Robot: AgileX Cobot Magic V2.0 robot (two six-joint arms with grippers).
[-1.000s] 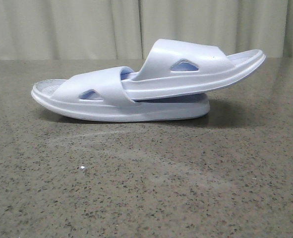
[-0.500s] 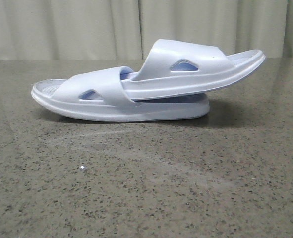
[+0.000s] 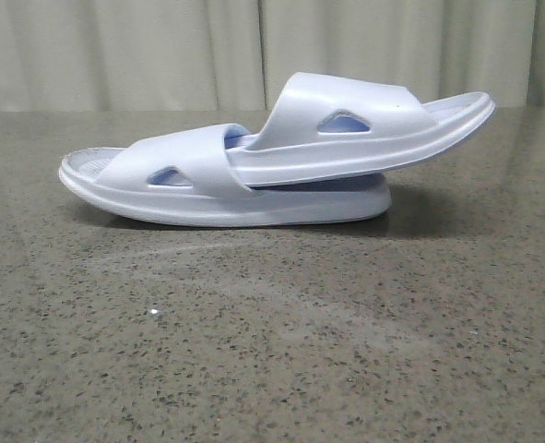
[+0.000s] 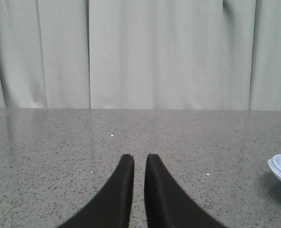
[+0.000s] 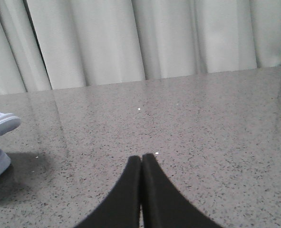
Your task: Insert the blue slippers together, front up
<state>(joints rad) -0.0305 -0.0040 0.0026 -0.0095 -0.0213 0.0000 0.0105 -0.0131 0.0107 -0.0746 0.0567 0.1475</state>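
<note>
Your left gripper (image 4: 139,161) is showing its two black fingers with only a narrow slit of table between the tips, holding nothing, and your right gripper (image 5: 141,161) is sitting with its fingers pressed tip to tip, also holding nothing. Both are hovering low over the speckled grey table (image 3: 281,351), well apart from the blue slippers (image 3: 272,157), which you are seeing side-on in the front view, in the middle of the table before the pale curtain (image 3: 161,51). You are looking at a nested pair: the lower slipper (image 3: 207,198) is lying flat on its sole, and the upper slipper (image 3: 364,138) is passing under the lower one's strap and tilting upward toward the right, its far end overhanging. Each wrist view is catching only an edge of the pair at the side of its frame.
</note>
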